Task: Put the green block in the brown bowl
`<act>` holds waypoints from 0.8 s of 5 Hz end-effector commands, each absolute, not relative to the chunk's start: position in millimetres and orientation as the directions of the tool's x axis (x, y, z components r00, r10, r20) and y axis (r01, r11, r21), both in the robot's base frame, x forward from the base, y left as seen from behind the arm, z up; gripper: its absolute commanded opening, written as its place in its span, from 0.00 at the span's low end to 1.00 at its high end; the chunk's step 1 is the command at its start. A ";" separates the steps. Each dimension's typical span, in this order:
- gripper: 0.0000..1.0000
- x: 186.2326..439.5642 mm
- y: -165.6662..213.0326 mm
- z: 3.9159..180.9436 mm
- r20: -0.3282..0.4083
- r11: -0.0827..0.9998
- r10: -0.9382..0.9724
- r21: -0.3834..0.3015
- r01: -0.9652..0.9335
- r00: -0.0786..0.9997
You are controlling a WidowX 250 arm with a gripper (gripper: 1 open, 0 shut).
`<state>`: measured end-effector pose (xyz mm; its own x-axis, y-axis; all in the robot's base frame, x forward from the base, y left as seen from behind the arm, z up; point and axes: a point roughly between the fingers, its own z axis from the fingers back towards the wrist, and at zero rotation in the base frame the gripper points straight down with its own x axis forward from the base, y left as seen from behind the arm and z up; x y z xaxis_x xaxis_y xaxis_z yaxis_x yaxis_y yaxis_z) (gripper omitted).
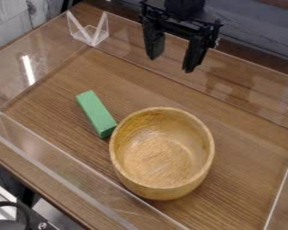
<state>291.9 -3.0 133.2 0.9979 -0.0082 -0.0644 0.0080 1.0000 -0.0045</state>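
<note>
The green block [96, 114] lies flat on the wooden table, just left of the brown bowl [164, 152] and nearly touching its rim. The bowl stands upright with nothing inside it. My gripper [173, 52] hangs above the table at the back, pointing down, well behind both the block and the bowl. Its two black fingers [194, 54] stand apart, open, with nothing between them.
A clear plastic wall [39, 81] runs around the table on the left, front and right edges. A small clear folded stand [87, 30] sits at the back left corner.
</note>
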 end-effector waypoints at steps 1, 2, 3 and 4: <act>1.00 286.7 18.0 131.4 -0.066 0.977 0.212 -0.019 -0.213 0.975; 1.00 271.1 49.0 124.2 -0.072 0.893 0.445 -0.033 -0.448 0.893; 1.00 257.6 80.0 120.1 -0.048 0.755 0.652 -0.054 -0.654 0.757; 1.00 242.8 103.2 116.1 -0.036 0.570 0.818 -0.083 -0.817 0.574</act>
